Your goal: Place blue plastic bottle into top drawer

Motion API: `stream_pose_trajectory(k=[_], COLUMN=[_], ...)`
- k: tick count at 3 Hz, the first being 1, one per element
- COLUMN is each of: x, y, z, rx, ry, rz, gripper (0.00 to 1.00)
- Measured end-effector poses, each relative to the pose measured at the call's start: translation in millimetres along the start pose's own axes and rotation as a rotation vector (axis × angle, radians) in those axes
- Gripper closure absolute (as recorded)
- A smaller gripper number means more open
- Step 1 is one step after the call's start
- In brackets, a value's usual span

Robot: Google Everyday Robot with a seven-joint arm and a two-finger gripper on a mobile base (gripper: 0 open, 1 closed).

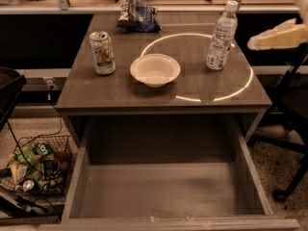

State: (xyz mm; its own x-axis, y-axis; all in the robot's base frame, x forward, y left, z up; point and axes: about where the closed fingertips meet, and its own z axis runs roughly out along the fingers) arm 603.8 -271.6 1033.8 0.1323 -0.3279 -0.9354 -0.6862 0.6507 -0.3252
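Observation:
The blue plastic bottle [221, 36] is clear with a white cap and a pale label. It stands upright at the right of the grey table [120, 93]. My gripper [275, 36] is a pale shape coming in from the right edge, at about the bottle's mid height and a little to its right, apart from it. The top drawer [166, 196] is pulled out wide below the table's front edge, and its flat grey bottom is bare.
A green-and-white soda can [102, 53] stands at the table's left. A white bowl [155, 70] sits in the middle. A dark chip bag [138, 17] lies at the back. A wire basket of packets [36, 170] is on the floor left, and a chair base [288, 177] at right.

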Motion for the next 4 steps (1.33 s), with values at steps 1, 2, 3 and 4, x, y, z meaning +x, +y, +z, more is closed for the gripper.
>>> stream_pose_trajectory(k=[1,2,3,4], x=[13,13,22,31], y=[3,1,-15,-28], z=[13,20,35,51], rx=[0.002,-0.009,-0.002,0.002], ry=[0.018,0.027,0.007,-0.006], rz=[0.018,0.016,0.113,0.213], gripper=[0.0,0.0,0.0,0.0])
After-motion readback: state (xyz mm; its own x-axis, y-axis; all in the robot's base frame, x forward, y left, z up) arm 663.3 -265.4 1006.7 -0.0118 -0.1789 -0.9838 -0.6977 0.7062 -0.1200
